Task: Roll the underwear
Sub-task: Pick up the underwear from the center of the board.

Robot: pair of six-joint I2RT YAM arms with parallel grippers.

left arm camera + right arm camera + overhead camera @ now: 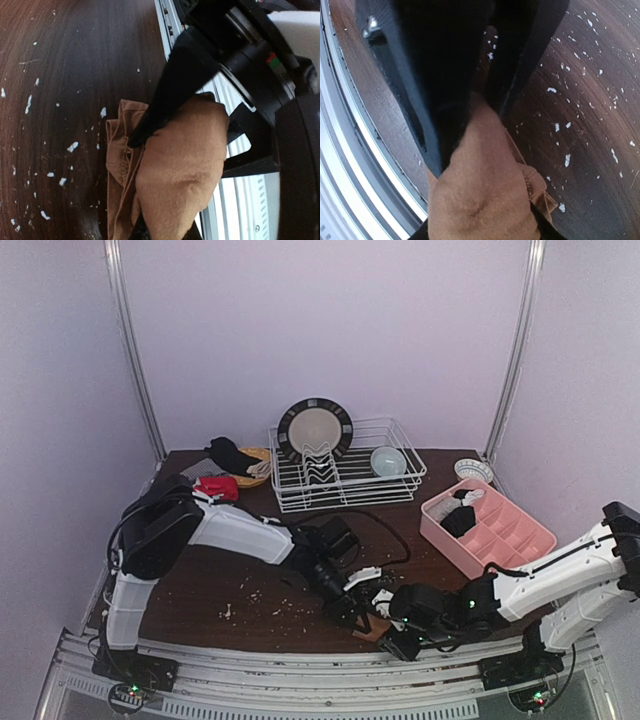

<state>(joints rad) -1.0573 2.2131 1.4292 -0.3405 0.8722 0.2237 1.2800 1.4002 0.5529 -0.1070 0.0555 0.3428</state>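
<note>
A brown underwear (371, 626) lies bunched near the table's front edge, between both arms. In the left wrist view it is a rounded brown bundle (180, 165) on a flatter seamed layer. My left gripper (360, 616) is shut on its near end, its fingertips almost buried in cloth (160, 234). My right gripper (386, 632) comes from the opposite side; its black fingers (167, 95) straddle the bundle and press on both sides. In the right wrist view the cloth (480, 185) fills the gap of that gripper (480, 234). More underwear, black (229, 452) and red (218, 487), lies at the back left.
A pink compartment tray (510, 540) at the right holds a black rolled piece (458, 520). A white wire rack (340, 480) with a plate (315, 428) and bowl (388, 460) stands at the back. White crumbs (255, 600) dot the dark table. The metal rail (235, 210) runs right beside the bundle.
</note>
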